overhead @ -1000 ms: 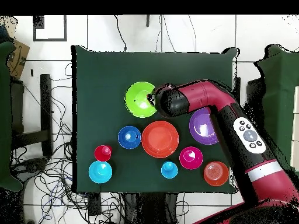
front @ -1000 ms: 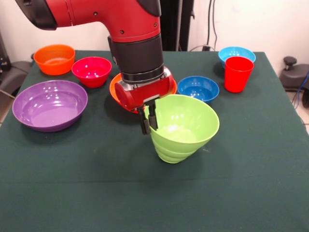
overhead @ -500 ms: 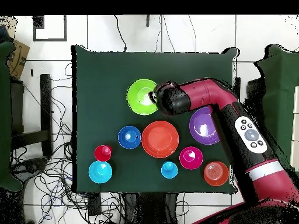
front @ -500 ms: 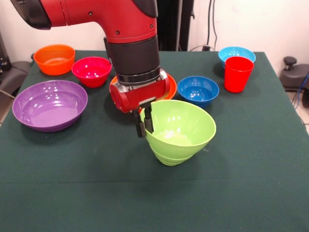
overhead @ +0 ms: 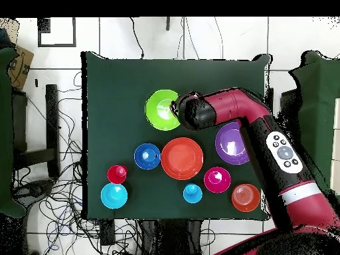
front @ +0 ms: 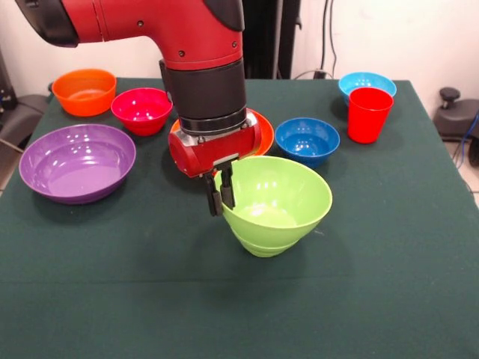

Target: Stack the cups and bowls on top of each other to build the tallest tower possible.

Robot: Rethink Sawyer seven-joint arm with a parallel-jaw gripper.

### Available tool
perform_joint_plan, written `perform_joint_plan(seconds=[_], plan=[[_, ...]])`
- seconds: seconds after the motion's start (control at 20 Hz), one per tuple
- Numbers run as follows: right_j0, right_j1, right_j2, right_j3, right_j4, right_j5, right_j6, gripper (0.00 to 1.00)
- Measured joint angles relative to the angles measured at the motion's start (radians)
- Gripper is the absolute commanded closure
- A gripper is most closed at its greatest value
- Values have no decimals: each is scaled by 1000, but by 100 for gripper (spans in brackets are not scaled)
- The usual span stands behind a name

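My gripper [front: 218, 191] is shut on the near-left rim of the large lime green bowl [front: 274, 203], one finger inside and one outside. The bowl tilts slightly, its base low over the cloth at the table's middle. From above, the green bowl [overhead: 160, 109] lies beside the arm's wrist, which hides the gripper. Just behind the wrist sits the large orange bowl [front: 260, 132]. The purple bowl [front: 77, 161] is at the left, the dark blue bowl [front: 307, 139] at the right. The red cup [front: 369, 114] stands before the light blue bowl [front: 367, 79]. A light blue cup [overhead: 192, 193] shows only from above.
A small orange bowl [front: 84, 91] and a magenta-red bowl [front: 142, 110] sit at the far left. The dark green cloth [front: 239, 307] runs wide in front of the green bowl. In the overhead view, cables lie on the floor beside the table's left edge [overhead: 84, 133].
The gripper has carried the green bowl a little left and lower in the front view. The bowl now tilts less than it did a second ago.
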State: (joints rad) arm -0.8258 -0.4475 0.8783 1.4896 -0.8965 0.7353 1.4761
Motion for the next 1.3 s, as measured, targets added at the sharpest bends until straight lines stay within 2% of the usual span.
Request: perform_joint_plan(seconds=[0.6, 0.95, 1.0, 1.3], plan=[[20, 0, -22, -19, -2, 19, -99, 100], [21, 1, -25, -20, 0, 19, -118, 100], [22, 3, -25, -22, 0, 20, -118, 0], [29, 31, -29, -23, -1, 36, -118, 0]])
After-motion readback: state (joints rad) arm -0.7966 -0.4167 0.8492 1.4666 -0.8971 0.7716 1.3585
